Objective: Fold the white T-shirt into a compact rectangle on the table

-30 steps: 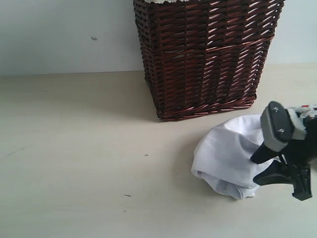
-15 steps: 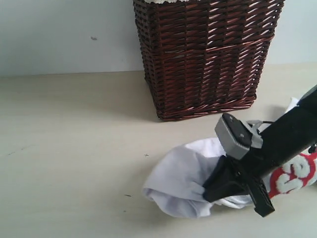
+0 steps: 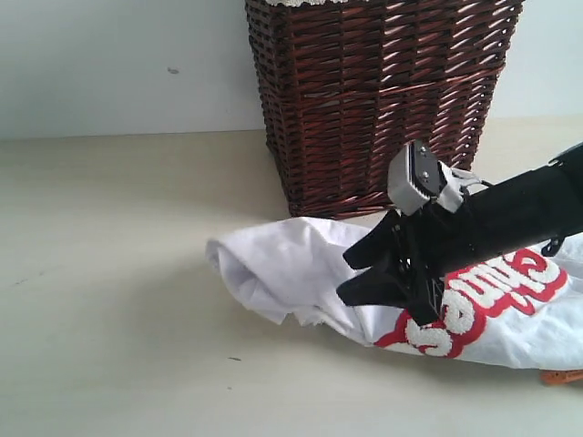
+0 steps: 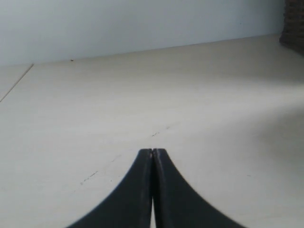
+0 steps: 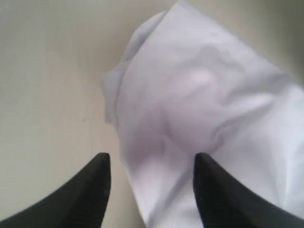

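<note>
Two hands on the rig, but only one shows in the exterior view. The right hand [image 3: 347,279] hangs low over the white T-shirt [image 3: 273,259], w/ its black arm slanting in from the right edge of that view. It is released: the right wrist view shows the two dark fingers [image 5: 92,190] well apart w/ nothing pinched. White cloth lies under and between them, and bare desk [image 3: 118,273] shows beside one finger.

The T-shirt lies crumpled on the desk just in front of the brown wicker basket [image 3: 373,100], running from about mid-view to the right edge. Its left end is bunched into soft folds. The right part lies flatter, w/ the red-outlined lettering [image 3: 483,300] face up and partly hidden behind the arm. A small orange tag [image 3: 560,376] pokes out at the shirt's near edge, bottom right, too small to read. The shirt is not folded into any neat shape.

The left hand [image 4: 152,152] is clenched, fingertips pressed together, holding nothing, above bare desk. A dark corner of the basket shows at the edge of the left wrist view. A pale wall [image 3: 109,64] stands behind the desk and basket.
</note>
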